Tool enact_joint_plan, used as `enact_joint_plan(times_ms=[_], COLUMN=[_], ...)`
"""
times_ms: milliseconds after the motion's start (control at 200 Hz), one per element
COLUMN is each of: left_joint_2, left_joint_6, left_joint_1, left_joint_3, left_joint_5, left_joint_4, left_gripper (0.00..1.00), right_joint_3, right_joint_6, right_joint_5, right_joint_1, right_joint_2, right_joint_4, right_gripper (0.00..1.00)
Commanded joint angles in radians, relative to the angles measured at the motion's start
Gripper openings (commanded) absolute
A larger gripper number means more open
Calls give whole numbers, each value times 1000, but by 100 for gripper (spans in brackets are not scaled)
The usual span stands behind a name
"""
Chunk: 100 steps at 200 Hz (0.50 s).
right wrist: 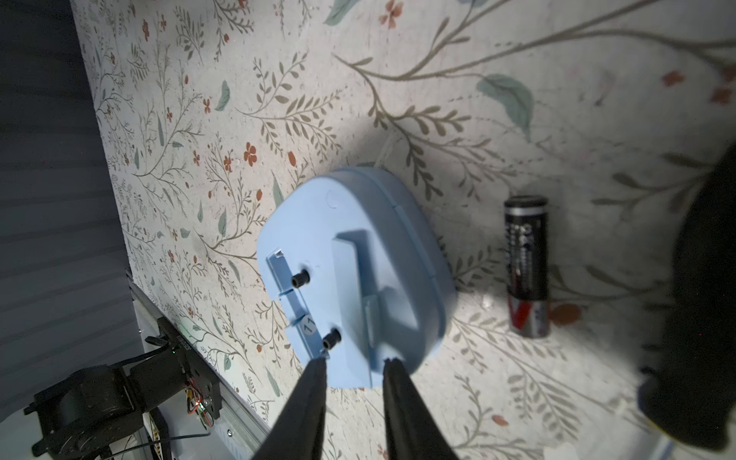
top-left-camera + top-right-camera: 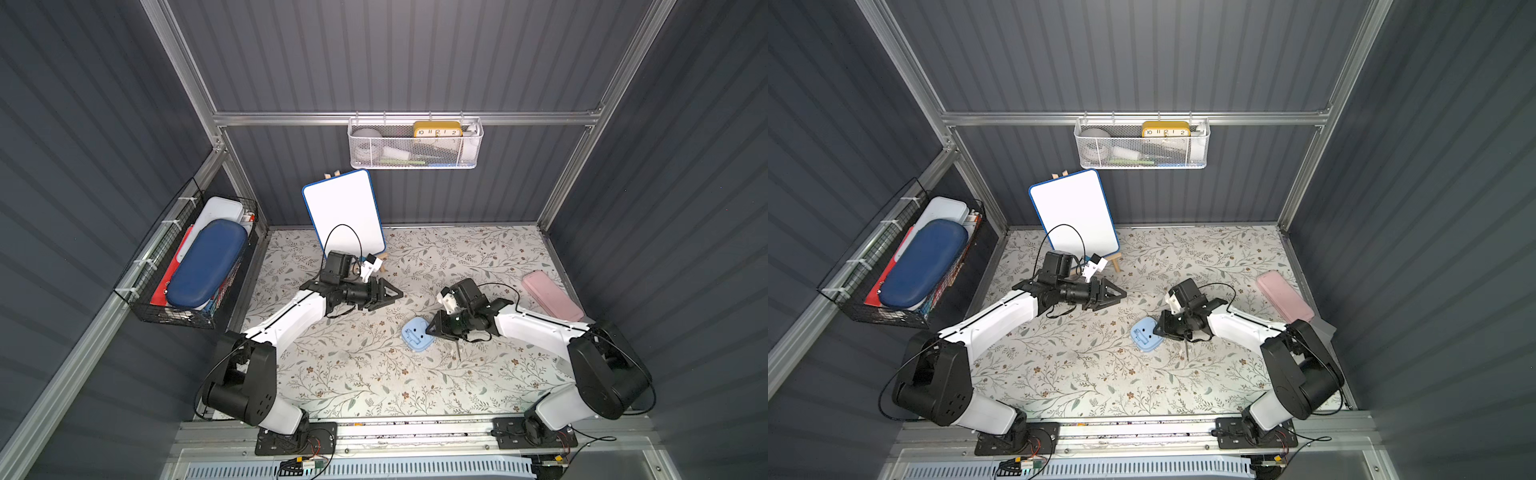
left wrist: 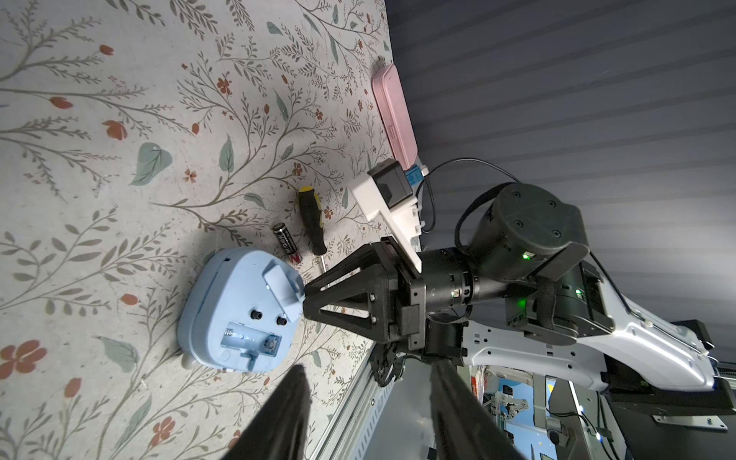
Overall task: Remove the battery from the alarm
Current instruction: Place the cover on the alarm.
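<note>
Battery (image 3: 287, 243) out of the blue alarm (image 2: 417, 340), lying on the table (image 2: 353, 374)

The alarm lies face down on the flowery table. Its battery slot (image 3: 249, 340) is open, and you can see the spring inside. The battery lies flat on the table just beside the alarm, between it and the screwdriver (image 3: 312, 223). The right gripper (image 2: 428, 330) is down low with its tips at the edge of the alarm, by the little flap. Its jaws are a little apart, and I cannot tell if they touch the alarm. The left gripper (image 2: 399, 294) hangs in the air well apart from the alarm, with its jaws apart and nothing in them. A pink case (image 2: 552, 296) lies near the right wall.
</note>
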State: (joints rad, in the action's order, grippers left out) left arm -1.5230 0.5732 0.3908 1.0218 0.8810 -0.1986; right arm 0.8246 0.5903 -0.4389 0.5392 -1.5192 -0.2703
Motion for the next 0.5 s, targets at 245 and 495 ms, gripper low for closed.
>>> enact_joint_plan(times_ms=[245, 495], left_joint_2=[15, -29], left_joint_6=[-59, -104], left_joint_1=[-6, -6], left_joint_3=[1, -19], left_joint_5=[-59, -103], left_joint_4=[-27, -31], left_gripper=[52, 52], right_joint_3=[166, 308], right_joint_6=[-150, -242], right_joint_5=[220, 208], right_joint_1=[10, 38], right_joint_2=[48, -109], right_joint_4=[-296, -397], right_gripper=[18, 18])
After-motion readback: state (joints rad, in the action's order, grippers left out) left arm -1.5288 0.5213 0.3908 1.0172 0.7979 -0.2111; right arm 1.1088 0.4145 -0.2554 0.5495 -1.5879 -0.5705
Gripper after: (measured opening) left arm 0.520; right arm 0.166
